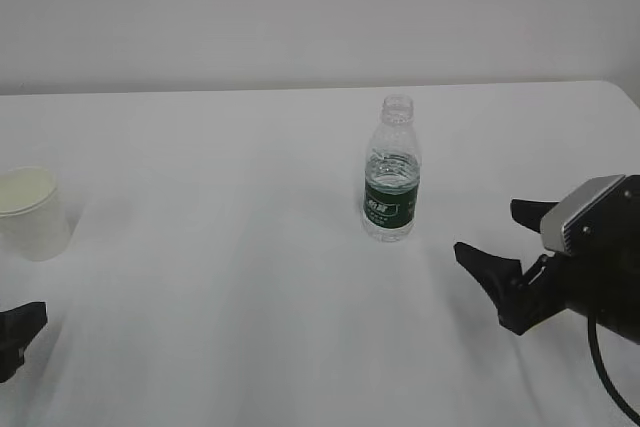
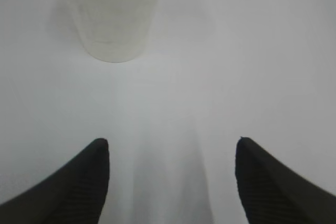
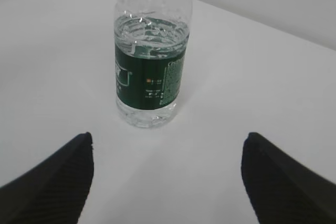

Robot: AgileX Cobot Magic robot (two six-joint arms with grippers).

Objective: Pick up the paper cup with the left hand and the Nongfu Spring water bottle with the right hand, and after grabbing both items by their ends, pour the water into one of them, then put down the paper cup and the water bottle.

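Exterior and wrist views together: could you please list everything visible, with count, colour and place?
table: one, white, fills the scene.
wall: one, pale grey, behind the table.
paper cup: one, white, upright at far left.
Nongfu Spring water bottle: one, clear with a dark green label, capless, upright right of centre.
water: clear, inside the bottle.
left hand: one, black, open, short of the cup.
right hand: one, black, grey plate, open, right of the bottle.
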